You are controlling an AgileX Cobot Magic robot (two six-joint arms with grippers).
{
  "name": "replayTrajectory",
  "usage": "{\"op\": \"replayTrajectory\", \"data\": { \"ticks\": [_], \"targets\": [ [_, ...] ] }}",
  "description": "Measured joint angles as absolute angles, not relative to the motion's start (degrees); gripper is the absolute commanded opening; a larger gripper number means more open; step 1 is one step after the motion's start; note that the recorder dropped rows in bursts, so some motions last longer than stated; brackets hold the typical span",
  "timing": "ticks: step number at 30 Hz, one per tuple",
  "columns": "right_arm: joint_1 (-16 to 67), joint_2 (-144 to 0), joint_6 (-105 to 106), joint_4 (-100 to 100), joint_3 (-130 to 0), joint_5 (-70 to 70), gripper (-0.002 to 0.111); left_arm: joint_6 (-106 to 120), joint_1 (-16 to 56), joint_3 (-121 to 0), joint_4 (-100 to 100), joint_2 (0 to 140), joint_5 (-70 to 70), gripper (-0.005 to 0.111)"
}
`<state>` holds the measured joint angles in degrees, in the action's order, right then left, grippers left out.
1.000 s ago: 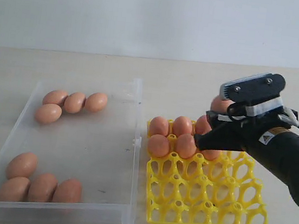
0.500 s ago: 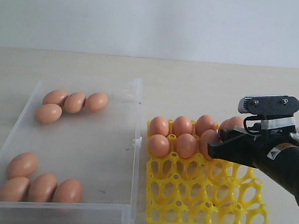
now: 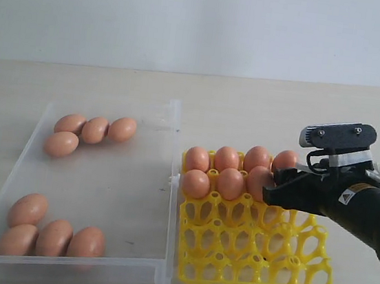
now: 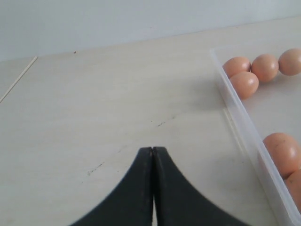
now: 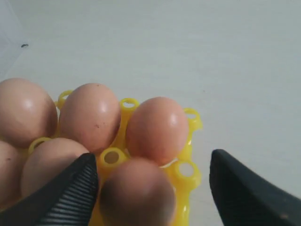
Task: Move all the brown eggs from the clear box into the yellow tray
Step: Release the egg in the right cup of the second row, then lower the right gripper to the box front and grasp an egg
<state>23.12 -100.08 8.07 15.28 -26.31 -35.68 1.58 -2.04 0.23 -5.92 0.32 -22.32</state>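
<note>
Since the right gripper's (image 5: 153, 172) jaws stand wide apart, holding nothing, around an egg (image 5: 138, 193) seated in the tray (image 3: 252, 260) at lower right of the exterior view, it should lift straight up without nudging the eggs (image 5: 157, 129) alongside, while the left gripper (image 4: 153, 188) rests pinched closed.

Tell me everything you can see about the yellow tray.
The yellow tray is a plastic-looking openwork grid of cups with ring-topped posts, roughly square. It sits on the table beside the clear box, apparently against its wall. Eight brown eggs sit in its two far rows; the nearer cups are empty. The right gripper hovers over its far right part, jaws open around an egg seated there.
</note>
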Motion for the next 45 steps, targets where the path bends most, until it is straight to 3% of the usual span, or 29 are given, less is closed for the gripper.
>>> {"op": "replayTrajectory", "data": {
  "ticks": [8,13,20,23,28,30,45],
  "targets": [
    [23.12,-82.84,10.71,14.81,-27.82,-25.52,0.034,1.58,-2.04,0.23,-5.92,0.32,-22.32,0.0],
    [25.99,-73.29,9.21,8.04,-37.67,-6.22,-0.001,1.58,-2.04,0.23,-5.92,0.32,-22.32,0.0],
    [38.32,-81.75,6.56,6.08,-55.06,17.12,0.004,1.58,-2.04,0.23,-5.92,0.32,-22.32,0.0],
    [43.14,-89.32,7.12,9.73,-61.68,24.61,0.02,1.58,-2.04,0.23,-5.92,0.32,-22.32,0.0],
    [48.35,-101.23,8.29,17.45,-71.91,31.99,0.056,1.58,-2.04,0.23,-5.92,0.32,-22.32,0.0],
    [49.86,-105.91,8.37,20.08,-75.35,34.61,0.063,1.58,-2.04,0.23,-5.92,0.32,-22.32,0.0],
    [52.17,-120.45,5.87,23.98,-80.68,39.15,0.062,1.58,-2.04,0.23,-5.92,0.32,-22.32,0.0]
  ]
}}
